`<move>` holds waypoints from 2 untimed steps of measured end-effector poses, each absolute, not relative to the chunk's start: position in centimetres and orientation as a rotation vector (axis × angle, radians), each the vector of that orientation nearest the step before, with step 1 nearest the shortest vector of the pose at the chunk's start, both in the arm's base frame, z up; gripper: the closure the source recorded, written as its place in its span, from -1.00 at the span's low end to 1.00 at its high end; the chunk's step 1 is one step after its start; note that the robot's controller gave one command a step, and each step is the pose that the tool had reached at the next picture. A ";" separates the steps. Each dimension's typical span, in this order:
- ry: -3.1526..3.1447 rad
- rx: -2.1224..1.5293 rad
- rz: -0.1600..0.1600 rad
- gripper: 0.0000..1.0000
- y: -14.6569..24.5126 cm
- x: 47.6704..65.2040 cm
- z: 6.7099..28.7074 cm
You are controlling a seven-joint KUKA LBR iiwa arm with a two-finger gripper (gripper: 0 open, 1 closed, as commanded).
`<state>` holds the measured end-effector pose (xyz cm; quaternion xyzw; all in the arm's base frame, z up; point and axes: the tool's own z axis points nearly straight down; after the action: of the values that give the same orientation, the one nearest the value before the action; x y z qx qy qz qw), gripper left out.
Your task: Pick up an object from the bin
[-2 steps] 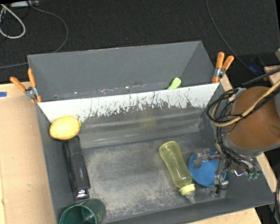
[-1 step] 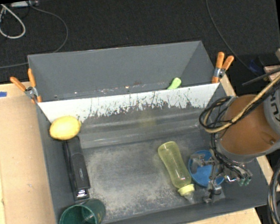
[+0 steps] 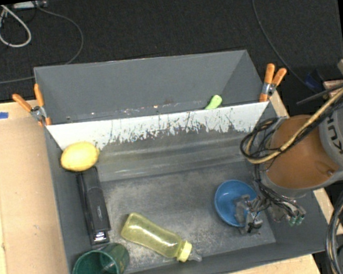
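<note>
The blue bowl point(image 3: 230, 200) lies just left of the gripper point(image 3: 251, 218), which meets its right rim; spread or pressed together, cannot tell

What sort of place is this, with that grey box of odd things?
Most likely a robotics lab's test rig: a robot arm reaches into a metal bin of unrelated things, a lemon, a baby bottle, a green cup, and loose cables trail over the dark floor.

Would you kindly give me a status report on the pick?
Gripper low at blue bowl, its right edge. Bowl on bin floor. Yellow bottle lies apart.
</note>
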<state>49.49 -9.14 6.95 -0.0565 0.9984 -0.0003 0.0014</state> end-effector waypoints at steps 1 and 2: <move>3.133 -0.180 -0.001 1.00 -9.1 49.5 7.0; 3.139 -0.182 0.001 1.00 -8.1 48.9 17.1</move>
<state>48.87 -8.09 17.14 -0.0580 0.9983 0.0004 -0.0013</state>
